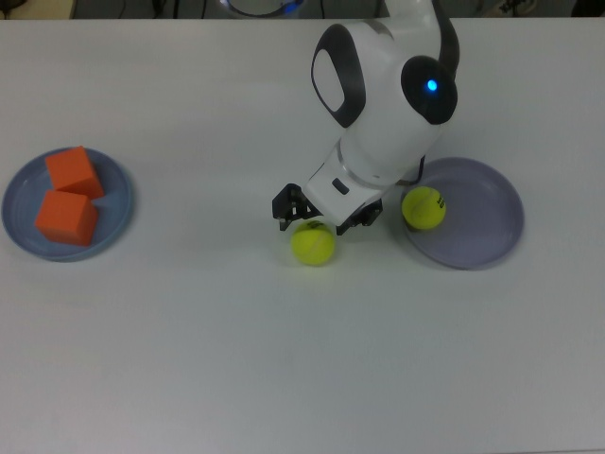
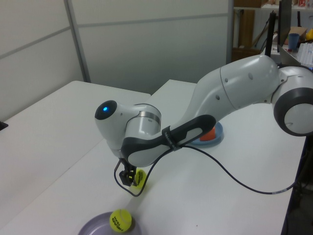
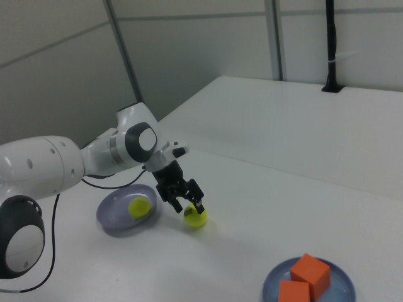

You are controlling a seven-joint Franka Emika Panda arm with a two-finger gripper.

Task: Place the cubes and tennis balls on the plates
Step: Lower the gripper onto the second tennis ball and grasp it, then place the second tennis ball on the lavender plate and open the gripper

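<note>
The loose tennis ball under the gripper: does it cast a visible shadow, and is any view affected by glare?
Top view: only a faint, soft shadow beside the tennis ball under the gripper; even light. Left view: the arm shows mild highlights, no strong glare. Right view: soft shadow below the ball, no glare.

I count two orange cubes [image 1: 72, 171] [image 1: 66, 217], both on the blue plate [image 1: 19, 189] at nine o'clock in the top view. I count two tennis balls, one [image 1: 423, 208] on the lavender plate [image 1: 482, 222] at three o'clock and one [image 1: 313, 244] on the table near centre. That makes two plates.
</note>
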